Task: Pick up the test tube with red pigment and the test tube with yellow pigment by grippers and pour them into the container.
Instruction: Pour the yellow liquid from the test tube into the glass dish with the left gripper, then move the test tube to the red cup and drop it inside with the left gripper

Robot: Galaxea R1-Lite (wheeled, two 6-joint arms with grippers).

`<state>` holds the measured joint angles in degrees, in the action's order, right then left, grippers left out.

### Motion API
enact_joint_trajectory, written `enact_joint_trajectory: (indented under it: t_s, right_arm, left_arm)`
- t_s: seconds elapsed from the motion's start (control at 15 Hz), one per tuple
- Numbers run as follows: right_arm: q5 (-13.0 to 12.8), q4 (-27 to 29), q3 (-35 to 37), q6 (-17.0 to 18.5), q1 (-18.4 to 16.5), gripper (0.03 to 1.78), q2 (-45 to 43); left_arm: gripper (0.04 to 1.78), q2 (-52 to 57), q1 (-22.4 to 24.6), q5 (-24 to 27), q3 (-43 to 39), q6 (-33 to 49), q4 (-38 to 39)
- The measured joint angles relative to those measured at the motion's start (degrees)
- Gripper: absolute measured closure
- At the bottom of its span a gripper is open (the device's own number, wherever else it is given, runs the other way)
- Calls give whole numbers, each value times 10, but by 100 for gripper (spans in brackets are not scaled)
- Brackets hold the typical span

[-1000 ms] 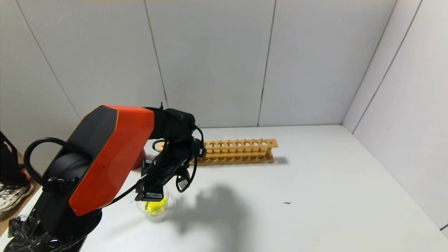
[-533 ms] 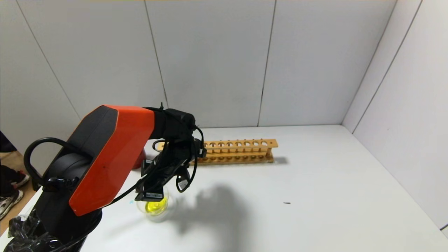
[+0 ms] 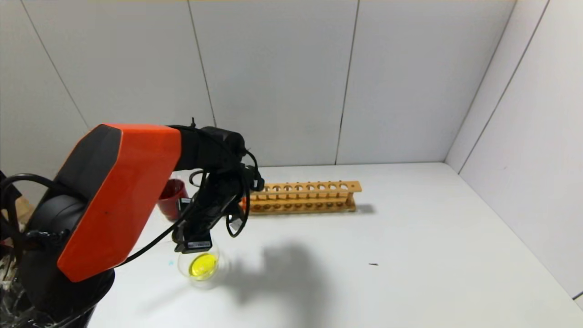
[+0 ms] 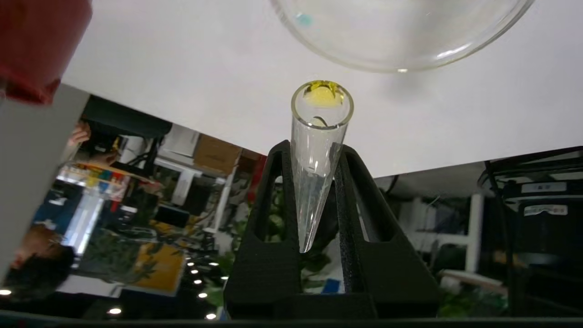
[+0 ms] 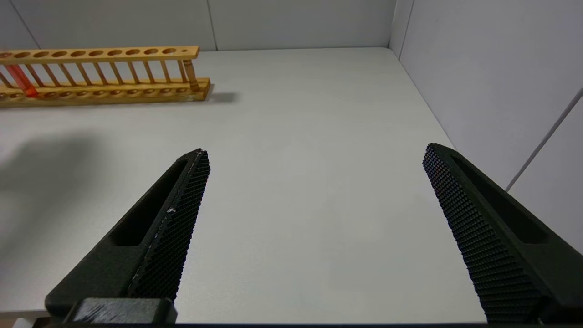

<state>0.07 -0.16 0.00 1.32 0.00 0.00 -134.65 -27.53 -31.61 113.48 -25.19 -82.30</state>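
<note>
L gripper (image 4: 319,191) jaws clamp near-empty yellow tube (image 4: 319,150), just above container (image 3: 199,266) near tabletop's left edge. Red tube (image 5: 20,79) upright at rack's (image 5: 104,73) left end, nearer L arm; R gripper (image 5: 314,214) jaws wide.

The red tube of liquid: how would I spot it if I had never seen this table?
Find the long wooden test tube rack standing near the back wall on the white table. At its end nearer the dark red cup, one slim glass tube of orange-red liquid leans in a hole. Every other hole in view is empty.
</note>
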Motion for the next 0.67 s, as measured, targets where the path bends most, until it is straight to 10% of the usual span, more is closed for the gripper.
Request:
enact_joint_trajectory:
  t_s: [0.67]
  right_arm:
    - [0, 0, 0, 0, 0, 10, 0]
  left_arm:
    - [153, 186, 83, 95, -5, 129, 77]
